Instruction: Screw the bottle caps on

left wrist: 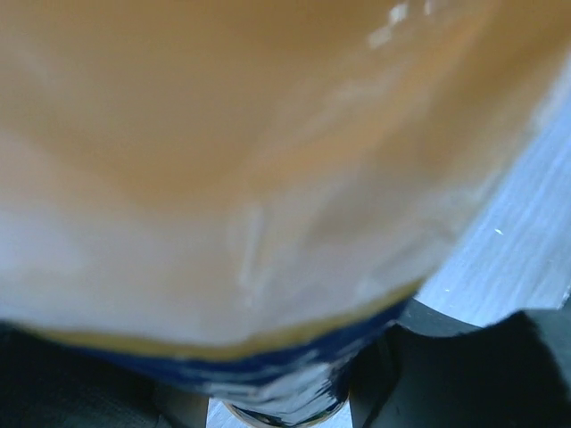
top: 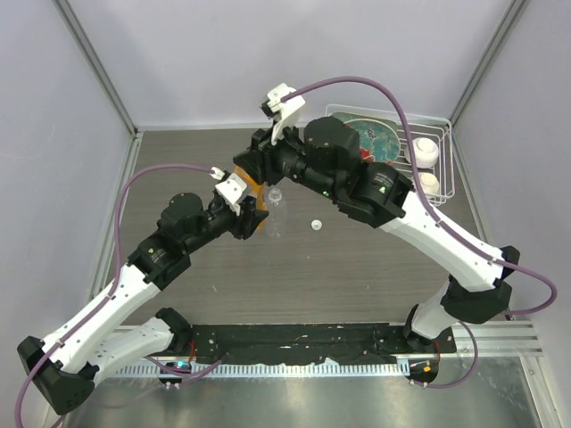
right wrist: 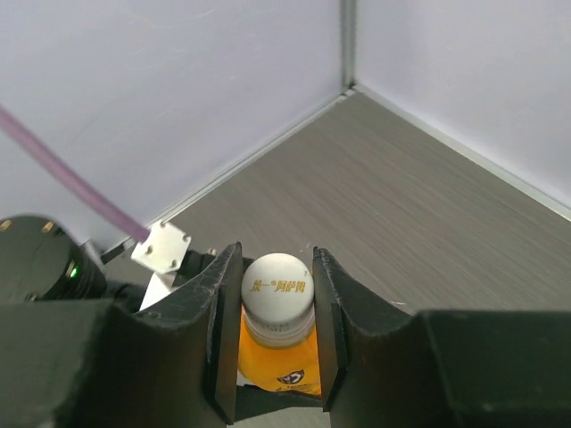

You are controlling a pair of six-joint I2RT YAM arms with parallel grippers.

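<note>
Cream cap (right wrist: 277, 287) on the orange bottle (right wrist: 278, 361) — pinned
Right claw (right wrist: 277, 272) pinches the cap, left claw (top: 255, 215) grips the bottle's body, centre-left overhead; clear bottle (top: 276, 207) and white cap (top: 316, 224) sit just right on the table (top: 357, 267).

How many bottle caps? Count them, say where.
2. One cap on the orange bottle, in the right gripper; one loose cap on the table beside the clear bottle.

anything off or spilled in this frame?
Nothing spilled or tipped. The white cap lies loose on the table, apart from the clear bottle, which stands open. The orange bottle is upright, its cream cap sitting level between the fingers of the right pincer.
</note>
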